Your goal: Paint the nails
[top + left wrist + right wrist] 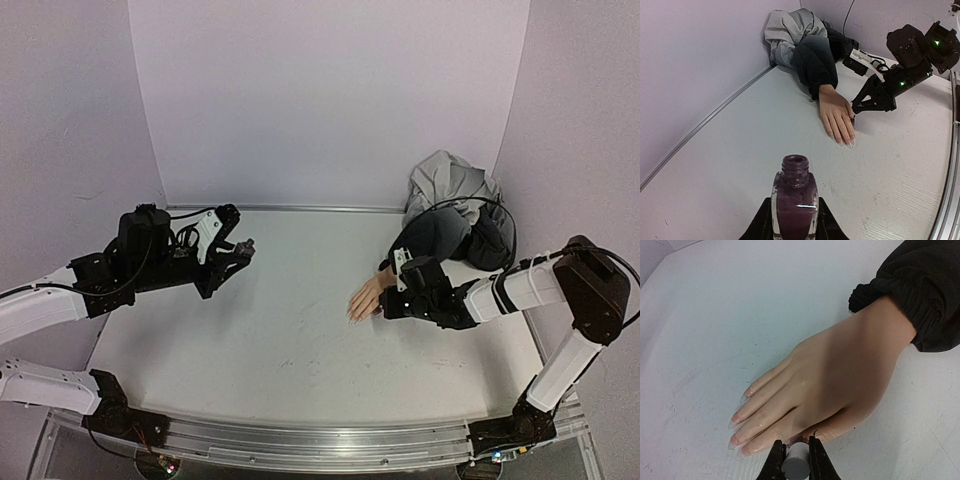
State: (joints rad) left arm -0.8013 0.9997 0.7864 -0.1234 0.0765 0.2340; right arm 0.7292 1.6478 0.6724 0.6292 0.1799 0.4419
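Note:
A peach mannequin hand (364,297) in a dark sleeve lies palm down at the table's right. In the right wrist view its hand (840,375) shows pale pink nails (735,416) with long clear tips on the fingers. They also show in the left wrist view (847,143). My right gripper (796,454) is shut on a white cap (796,463), right against the thumb; the thumb's nail is hidden behind it. My left gripper (795,222) is shut on an open bottle of dark maroon polish (795,197), held upright at the left (245,246), far from the hand.
A crumpled grey and dark jacket (455,195) lies in the back right corner, joined to the sleeve (920,295). Purple walls close the back and sides. A metal rail (320,440) runs along the near edge.

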